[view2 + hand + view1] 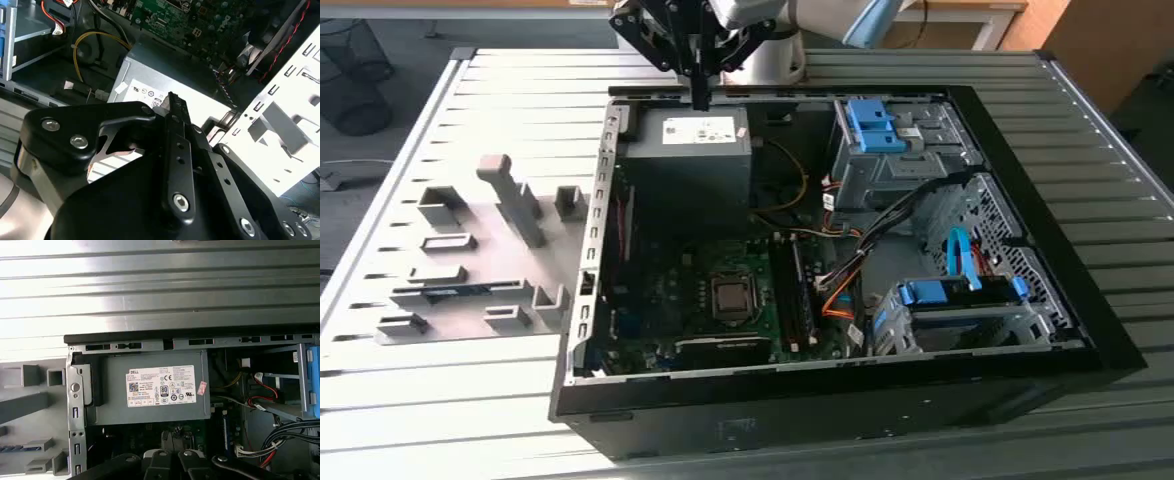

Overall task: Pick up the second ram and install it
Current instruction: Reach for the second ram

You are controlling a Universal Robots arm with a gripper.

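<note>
The black hand [702,98], closed on nothing, is held above the grey metal power-supply box [687,150], which could be struck if travel toward what seems the thin blue-green second ram [458,291], well aside, is kept low.

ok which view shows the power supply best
The first wrist view: the power supply faces it square-on and nearly whole. The exterior view shows it at a slant; the second wrist view, partly behind the gripper.
</note>
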